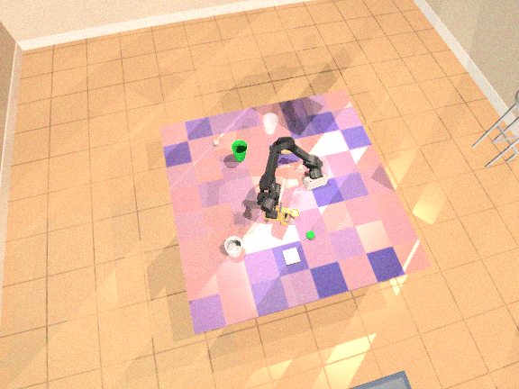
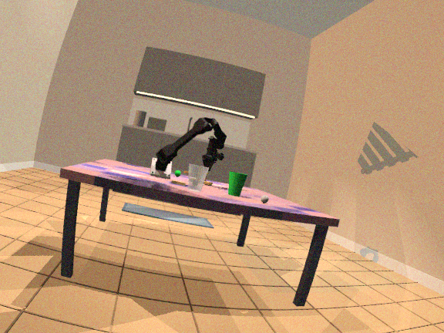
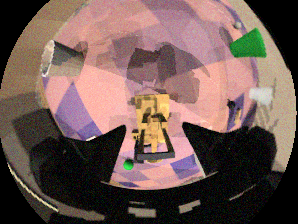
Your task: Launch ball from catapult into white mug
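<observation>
The yellow wooden catapult (image 1: 286, 217) (image 3: 152, 104) stands below the gripper; its round cup end points right in the top view and no ball shows on it. My gripper (image 1: 272, 216) (image 3: 154, 125) is open and empty, its fingers spread to either side of the catapult in the wrist view. The white mug (image 1: 233, 247) (image 3: 66, 60) stands upright, left of the catapult and lower in the top view. A green ball (image 1: 310, 235) (image 2: 178, 173) (image 3: 128, 164) rests beyond the catapult's cup end. A light grey ball (image 1: 215, 142) (image 2: 264, 199) lies near the green cup.
A green cup (image 1: 239, 149) (image 2: 237, 184) (image 3: 250, 44) and a frosted pale cup (image 1: 270, 123) (image 2: 197, 177) (image 3: 261, 96) stand on the far side. A white square (image 1: 291, 256) lies beside the mug's side of the table. The arm's white base (image 1: 315, 181) is on the right.
</observation>
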### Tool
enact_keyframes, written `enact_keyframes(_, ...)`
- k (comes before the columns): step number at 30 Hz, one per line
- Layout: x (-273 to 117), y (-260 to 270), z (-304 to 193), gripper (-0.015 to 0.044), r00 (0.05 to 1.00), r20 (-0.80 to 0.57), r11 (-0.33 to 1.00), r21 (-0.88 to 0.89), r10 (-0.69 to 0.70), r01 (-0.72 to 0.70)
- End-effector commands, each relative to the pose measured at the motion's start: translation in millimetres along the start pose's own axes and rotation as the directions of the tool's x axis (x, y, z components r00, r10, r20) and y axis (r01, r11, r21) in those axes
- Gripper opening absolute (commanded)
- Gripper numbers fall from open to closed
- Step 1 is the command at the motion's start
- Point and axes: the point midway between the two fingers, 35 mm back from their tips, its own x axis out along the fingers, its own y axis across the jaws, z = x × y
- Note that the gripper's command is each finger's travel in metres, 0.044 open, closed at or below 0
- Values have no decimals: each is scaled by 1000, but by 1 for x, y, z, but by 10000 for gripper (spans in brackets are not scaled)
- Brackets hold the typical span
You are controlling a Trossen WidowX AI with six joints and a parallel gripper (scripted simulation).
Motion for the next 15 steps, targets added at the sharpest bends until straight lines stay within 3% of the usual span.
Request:
enact_keyframes(1,7,0,0,440,1000,3,1000,-4,-2,2)
enact_keyframes(15,30,0,1,440,1000,3,1000,-3,-2,2)
